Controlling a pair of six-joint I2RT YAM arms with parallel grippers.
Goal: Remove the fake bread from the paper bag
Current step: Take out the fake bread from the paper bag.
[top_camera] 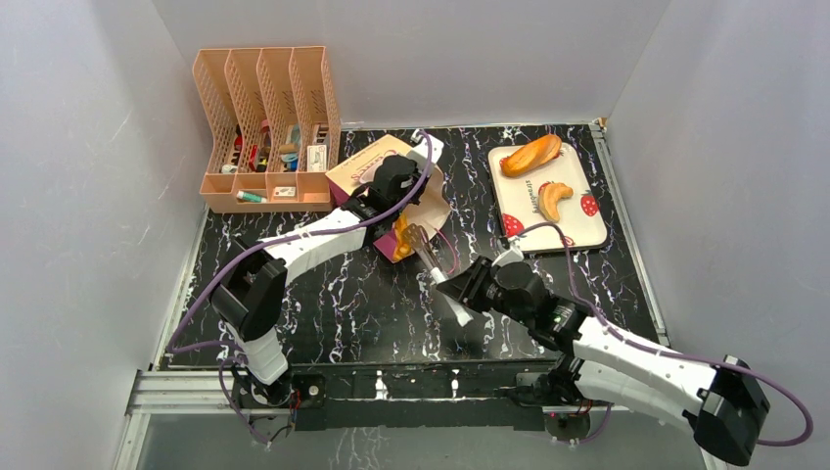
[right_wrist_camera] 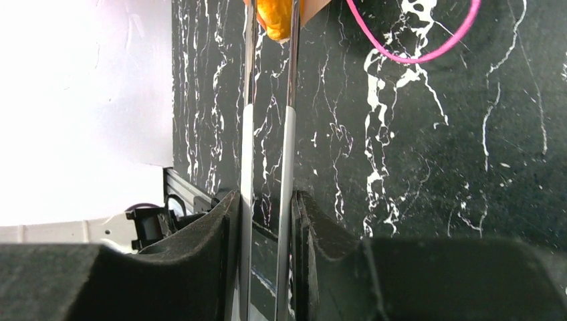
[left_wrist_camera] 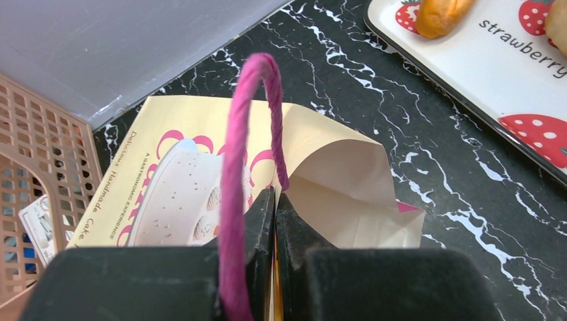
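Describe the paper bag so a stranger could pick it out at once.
On the black marbled table, look between the peach file rack and the white strawberry tray. The paper bag lies on its side there, the left gripper pinching its mouth; alone among them it is tan paper with pink string handles.

Black, white-veined counter [top_camera: 333, 294], white walls [top_camera: 88, 147] around. Peach file rack [top_camera: 264, 117] at far left corner, small odds and ends in its slots. White tray [top_camera: 577, 230] with strawberry prints at far right. Metal tongs [top_camera: 431, 257] slanting near the middle
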